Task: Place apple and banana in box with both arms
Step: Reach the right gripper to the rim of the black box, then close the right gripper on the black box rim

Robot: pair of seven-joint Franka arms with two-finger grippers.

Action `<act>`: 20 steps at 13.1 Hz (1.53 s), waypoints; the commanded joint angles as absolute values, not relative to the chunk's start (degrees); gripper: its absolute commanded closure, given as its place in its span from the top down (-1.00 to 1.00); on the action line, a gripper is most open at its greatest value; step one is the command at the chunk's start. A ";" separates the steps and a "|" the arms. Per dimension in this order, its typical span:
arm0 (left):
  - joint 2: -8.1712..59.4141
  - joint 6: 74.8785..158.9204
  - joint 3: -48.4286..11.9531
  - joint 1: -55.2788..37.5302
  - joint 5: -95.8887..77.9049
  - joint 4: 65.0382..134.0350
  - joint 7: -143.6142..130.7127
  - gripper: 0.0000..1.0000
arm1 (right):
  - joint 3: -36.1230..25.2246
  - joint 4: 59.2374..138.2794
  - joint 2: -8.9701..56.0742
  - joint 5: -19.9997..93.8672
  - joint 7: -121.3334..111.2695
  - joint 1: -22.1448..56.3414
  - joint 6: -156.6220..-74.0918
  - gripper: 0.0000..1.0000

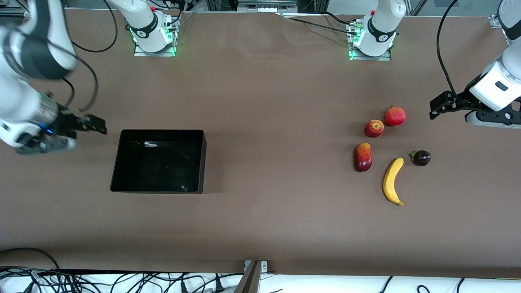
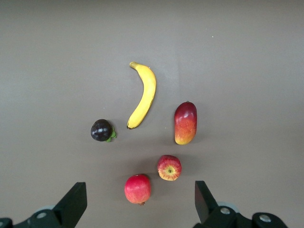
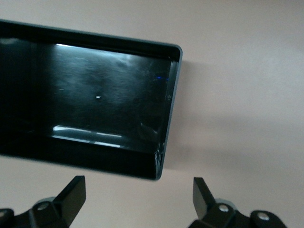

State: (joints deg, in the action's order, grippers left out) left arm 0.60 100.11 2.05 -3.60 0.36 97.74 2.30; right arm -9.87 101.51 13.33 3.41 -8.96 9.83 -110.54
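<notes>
1. Front view: nothing is picked yet, so your step is the reach. The small round red-and-yellow streaked apple (image 1: pixel 374 128) and the long curved yellow banana (image 1: pixel 392 181) both lie on the brown table (image 1: pixel 268 101) toward the left arm's end, the banana nearer the camera. The shallow black plastic box (image 1: pixel 159 161) sits empty toward the right arm's end, well apart from the fruit. The left tool (image 1: pixel 437 106) hangs over bare table beside the plain red crowned fruit (image 1: pixel 395 116); the right tool (image 1: pixel 95 125) hangs just beside the box. You'd do well to take the apple first, dropping straight down so you don't nudge the crowned fruit or the red-yellow mango (image 1: pixel 363 157).

2. Left wrist view: your left tool (image 2: pixel 137 204) is wide open and holds nothing, touches nothing. The apple (image 2: pixel 169 167) sits just beside the crowned fruit (image 2: pixel 137 188), so centre on it carefully. The banana (image 2: pixel 143 95) lies clear between the dark purple round fruit (image 2: pixel 101 130) and the mango (image 2: pixel 185 123).

3. Right wrist view: your right tool (image 3: pixel 137 202) is also wide open and empty, hovering by a corner of the box (image 3: pixel 172 95).
</notes>
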 commanded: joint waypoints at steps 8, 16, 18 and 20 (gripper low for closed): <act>1.41 98.70 1.93 -3.69 1.76 95.89 1.85 1.00 | -9.67 113.64 23.46 3.78 -8.00 7.65 -132.10 0.44; 1.41 98.70 1.93 -3.69 1.76 95.89 1.85 1.00 | -9.06 110.41 24.00 3.96 -7.65 7.82 -130.96 -1.00; 1.41 98.70 1.93 -3.69 1.67 95.89 1.85 1.00 | -7.31 103.66 23.64 4.04 -7.47 10.09 -125.63 -1.00; 1.41 98.70 1.93 -3.69 1.67 95.89 1.85 1.00 | -7.03 96.10 24.34 4.04 -5.38 15.17 -118.95 -1.00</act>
State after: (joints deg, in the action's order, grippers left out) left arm 0.62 100.10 2.05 -3.59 0.36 97.71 2.30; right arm -7.49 103.08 24.39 3.68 -7.76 10.74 -125.18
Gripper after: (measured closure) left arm 0.000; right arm 0.947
